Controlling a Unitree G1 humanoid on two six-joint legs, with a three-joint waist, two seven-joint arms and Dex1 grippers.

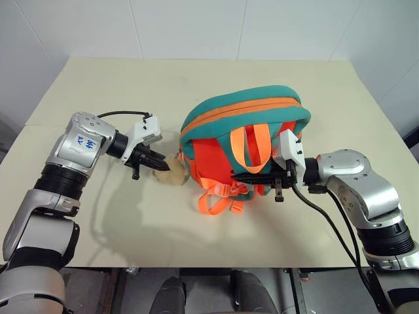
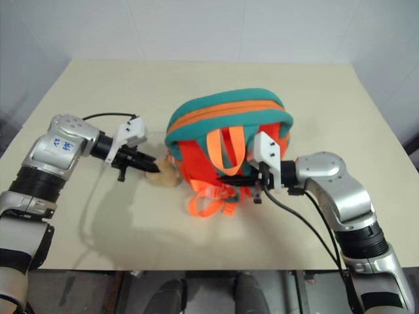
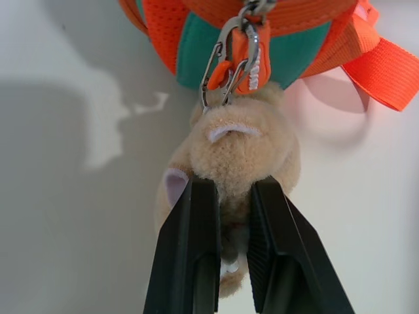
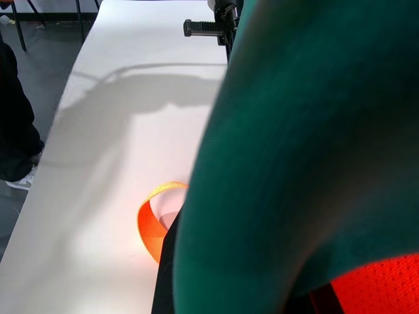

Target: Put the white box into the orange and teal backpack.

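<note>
While standing upright mid-table (image 1: 85, 248), orange and teal backpack (image 1: 245, 124) shows zipper shut, loose orange webbing straps (image 1: 222, 199) spilling toward the near edge. Left gripper (image 1: 152, 162), fingers (image 3: 190, 255) narrowed almost together, pinching tan plush animal toy (image 3: 236, 150) clipped by a carabiner (image 3: 219, 62) to the bag's left side. Right gripper (image 1: 252, 176), nearly closed, pressed into the bag's front against the orange mesh; cannot tell what it grips. White box nowhere to point at.
</note>
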